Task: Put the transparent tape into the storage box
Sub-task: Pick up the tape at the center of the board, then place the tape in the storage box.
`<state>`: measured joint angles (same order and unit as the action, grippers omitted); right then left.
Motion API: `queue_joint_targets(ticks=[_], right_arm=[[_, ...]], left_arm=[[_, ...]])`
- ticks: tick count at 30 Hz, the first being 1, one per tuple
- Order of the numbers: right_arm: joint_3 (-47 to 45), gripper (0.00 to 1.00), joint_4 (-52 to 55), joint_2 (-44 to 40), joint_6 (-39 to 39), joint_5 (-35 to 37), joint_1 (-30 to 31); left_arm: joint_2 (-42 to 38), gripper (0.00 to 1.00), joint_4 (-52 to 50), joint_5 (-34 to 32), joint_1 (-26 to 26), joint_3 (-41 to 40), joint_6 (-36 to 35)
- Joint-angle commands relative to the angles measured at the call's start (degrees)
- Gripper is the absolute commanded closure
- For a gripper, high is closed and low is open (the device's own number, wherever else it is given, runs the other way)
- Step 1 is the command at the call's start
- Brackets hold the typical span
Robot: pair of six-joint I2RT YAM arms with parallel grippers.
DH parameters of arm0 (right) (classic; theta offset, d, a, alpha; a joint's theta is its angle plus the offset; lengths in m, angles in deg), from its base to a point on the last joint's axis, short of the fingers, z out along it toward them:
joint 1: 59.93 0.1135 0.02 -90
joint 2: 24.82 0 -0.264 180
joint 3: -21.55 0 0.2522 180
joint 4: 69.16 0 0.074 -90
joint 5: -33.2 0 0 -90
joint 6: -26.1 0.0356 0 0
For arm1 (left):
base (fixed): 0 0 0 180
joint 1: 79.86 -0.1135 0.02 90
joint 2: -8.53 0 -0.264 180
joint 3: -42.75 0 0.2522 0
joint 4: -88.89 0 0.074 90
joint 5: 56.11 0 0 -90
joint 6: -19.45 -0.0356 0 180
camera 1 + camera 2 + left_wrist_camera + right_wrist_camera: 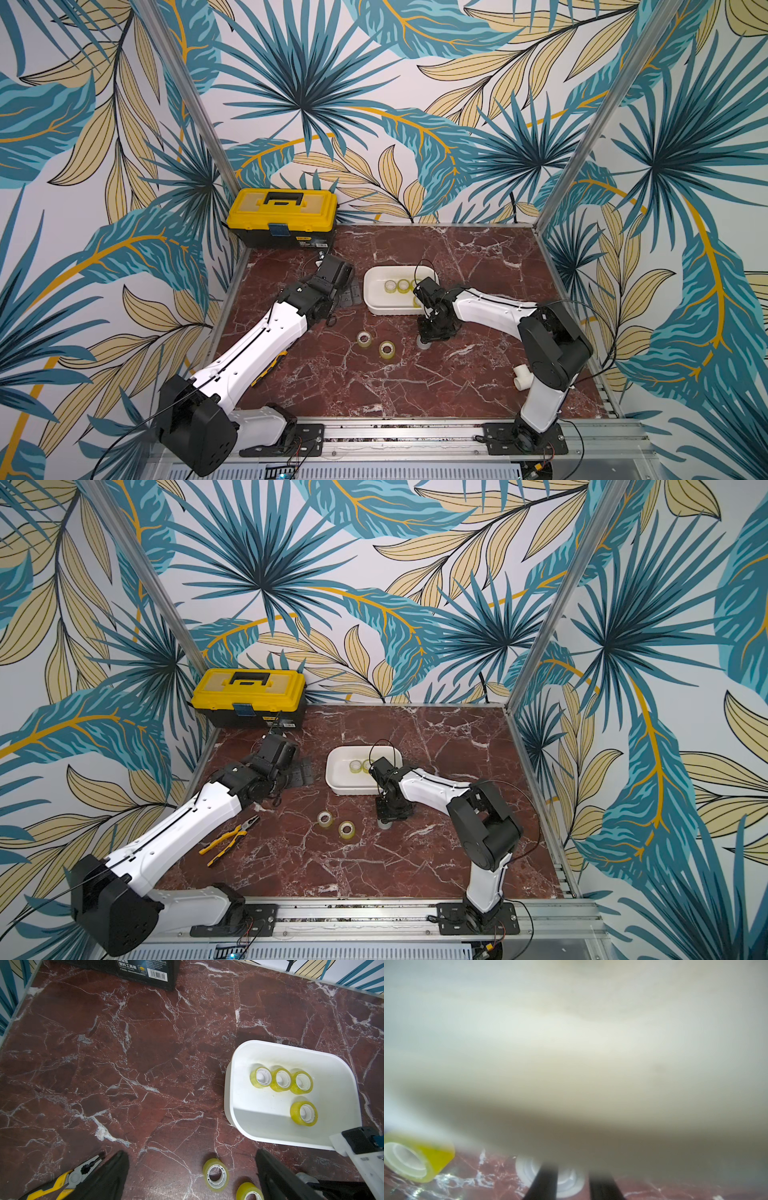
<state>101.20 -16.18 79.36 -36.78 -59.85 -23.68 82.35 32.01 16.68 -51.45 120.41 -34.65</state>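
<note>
Right pincer [572, 1171], narrow, astride grey tape [523, 1172].

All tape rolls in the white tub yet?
No, three tape rolls lie on the table outside the storage box.

Red marble tabletop [478, 266], items resting directly on it.
Greyish tape roll [384, 825] under the right gripper [428, 338]; storage box [367, 291] just beyond it; yellowish tape roll [364, 339] and second yellowish roll [387, 349] beside it; pipe fitting [524, 376] well behind. Toolbox [282, 208] beyond the left gripper [190, 1153], pliers [226, 839] behind it.
</note>
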Motion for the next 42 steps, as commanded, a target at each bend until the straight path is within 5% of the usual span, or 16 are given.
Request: queue_joint_targets(ticks=[1, 2, 9, 16, 30, 42], right_arm=[[-1.96, 0.93, 0.62, 0.12, -0.36, -0.12, 0.49], [-2.16, 1.0, 1.04, -0.41, -0.31, 0.01, 0.63], [0.11, 1.0, 9.85, -8.75, -0.91, 2.07, 0.93], [15.85, 1.0, 23.89, -13.7, -5.49, 5.87, 1.16], [52.41, 1.0, 26.89, 19.39, -13.52, 9.83, 0.62], [50.32, 1.0, 22.43, 27.58, -13.74, 10.61, 0.55]], left_arm=[[0.2, 0.0, -0.4, 0.16, -0.39, 0.19, 0.49], [0.27, 0.0, -0.39, 0.16, -0.37, 0.14, 0.58], [-0.12, 0.0, -0.5, -0.16, -0.54, -0.15, 0.97], [-1.3, 0.0, 0.28, -1.67, -0.83, 0.17, 0.73], [0.44, 0.0, 2.16, 0.02, -4.6, -1.6, 2.34], [6.41, 0.0, 3.41, 3.47, -6.44, 1.0, 1.34]])
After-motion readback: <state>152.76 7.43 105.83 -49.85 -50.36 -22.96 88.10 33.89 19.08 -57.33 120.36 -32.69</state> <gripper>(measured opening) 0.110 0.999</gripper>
